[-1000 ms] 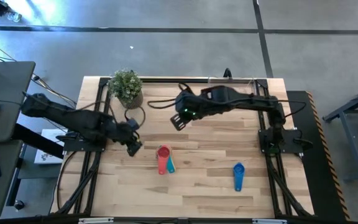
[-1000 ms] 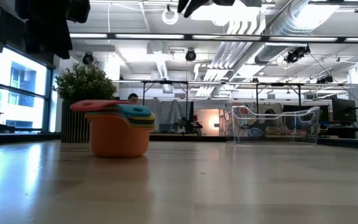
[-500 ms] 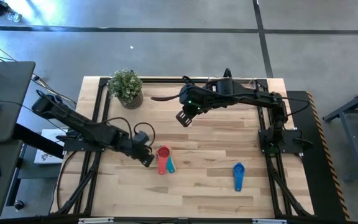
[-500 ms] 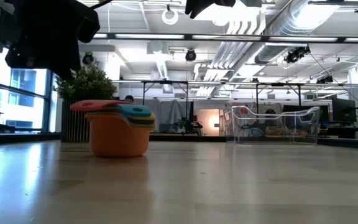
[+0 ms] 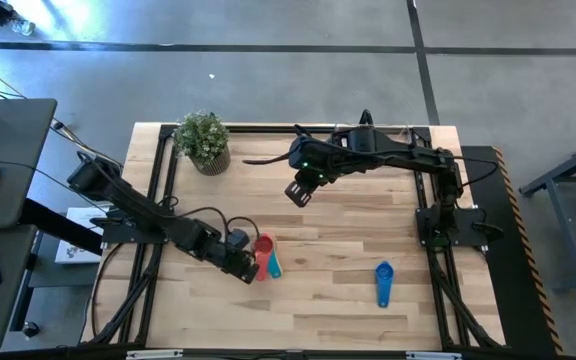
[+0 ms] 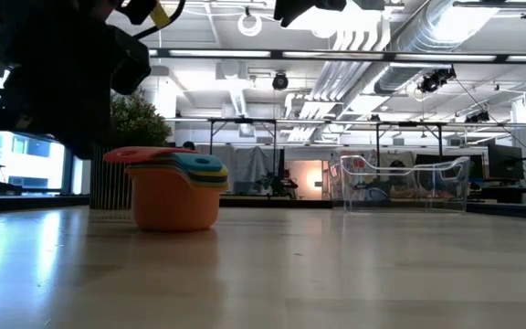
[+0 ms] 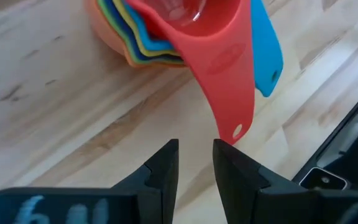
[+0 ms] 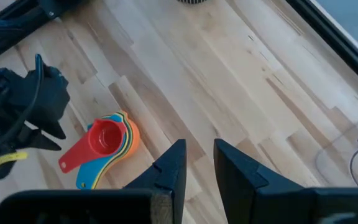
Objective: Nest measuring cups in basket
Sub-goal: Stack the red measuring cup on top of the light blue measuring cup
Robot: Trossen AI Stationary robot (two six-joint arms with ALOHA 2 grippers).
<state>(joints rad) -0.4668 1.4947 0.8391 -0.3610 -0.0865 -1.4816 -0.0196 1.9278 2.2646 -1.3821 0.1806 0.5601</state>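
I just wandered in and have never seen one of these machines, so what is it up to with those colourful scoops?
It is sorting measuring cups. Most of them sit stacked inside one another on the table, with a red cup on top. The left gripper is right beside that stack, its fingers slightly apart and near the red handle, holding nothing. One blue cup lies alone on the wood. The right gripper hangs above the middle of the table, also holding nothing. The clear basket at the far edge has no cups in it.

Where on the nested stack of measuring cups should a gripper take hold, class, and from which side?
Grip the red handle, probably from its free end: it juts flat beyond the stack, where the left gripper sits with a narrow gap. The round bowls look too wide.
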